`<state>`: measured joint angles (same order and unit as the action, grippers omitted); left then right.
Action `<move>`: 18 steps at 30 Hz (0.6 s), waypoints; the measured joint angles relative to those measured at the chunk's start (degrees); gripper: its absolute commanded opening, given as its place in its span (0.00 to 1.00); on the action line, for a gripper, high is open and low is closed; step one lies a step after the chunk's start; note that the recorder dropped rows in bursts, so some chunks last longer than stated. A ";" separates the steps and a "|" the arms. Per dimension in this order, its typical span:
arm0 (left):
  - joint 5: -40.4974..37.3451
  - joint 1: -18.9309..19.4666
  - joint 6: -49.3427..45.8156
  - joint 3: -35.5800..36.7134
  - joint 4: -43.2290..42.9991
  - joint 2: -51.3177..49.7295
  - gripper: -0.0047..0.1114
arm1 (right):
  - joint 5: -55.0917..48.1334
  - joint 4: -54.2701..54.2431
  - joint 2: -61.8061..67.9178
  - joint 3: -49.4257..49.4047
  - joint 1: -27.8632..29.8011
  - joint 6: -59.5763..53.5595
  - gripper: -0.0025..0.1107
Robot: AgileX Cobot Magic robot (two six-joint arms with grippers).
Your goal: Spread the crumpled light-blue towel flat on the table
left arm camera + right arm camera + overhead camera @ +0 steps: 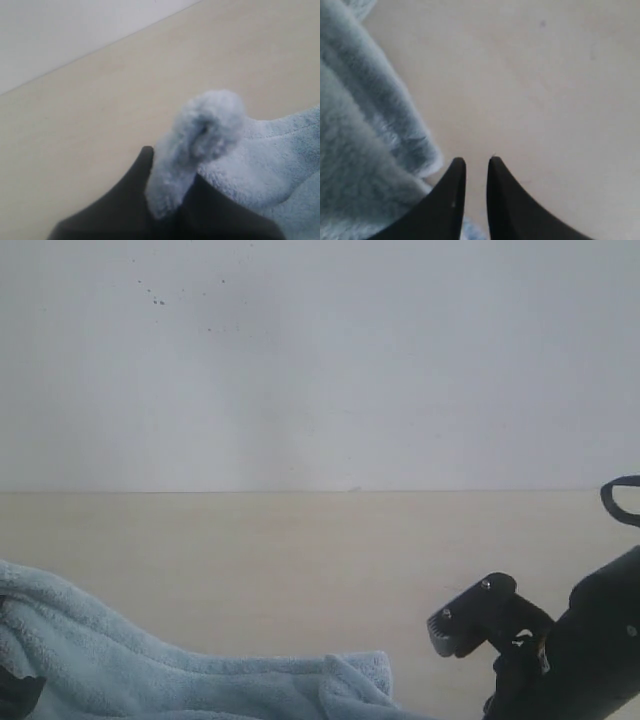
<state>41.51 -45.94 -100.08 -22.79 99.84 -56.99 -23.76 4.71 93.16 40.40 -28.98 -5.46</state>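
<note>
1. Towel (150, 675) lay bunched and rumpled on the table (300, 560), at the lower left of the exterior view, with one folded edge reaching toward the middle.
2. The left gripper (170, 177) was clamped on a fluffy tuft of cloth. Only a small pinch showed, so a hard pull would probably slip it free.
3. The right gripper (476, 162) hung over bare wood just beside the towel's edge, fingers nearly together and empty. It might miss the cloth, or push the folds tighter.
</note>
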 measured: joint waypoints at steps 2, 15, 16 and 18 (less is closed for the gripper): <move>-0.10 0.00 0.00 0.00 0.00 0.00 0.08 | -3.68 -8.30 0.11 0.00 0.00 -8.22 0.16; -0.52 0.00 0.00 0.00 0.00 0.00 0.08 | -15.81 -43.38 -7.39 0.09 0.00 -38.03 0.02; -0.52 0.00 0.00 0.00 0.00 0.00 0.08 | -16.97 -44.16 -8.11 0.09 0.00 -38.95 0.02; -0.52 0.00 0.00 0.00 0.00 0.00 0.08 | -18.57 -44.94 -8.87 0.09 -0.29 -39.98 0.02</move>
<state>40.98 -45.94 -100.08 -22.79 99.84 -56.99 -42.33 -40.23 84.29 40.50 -29.26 -45.44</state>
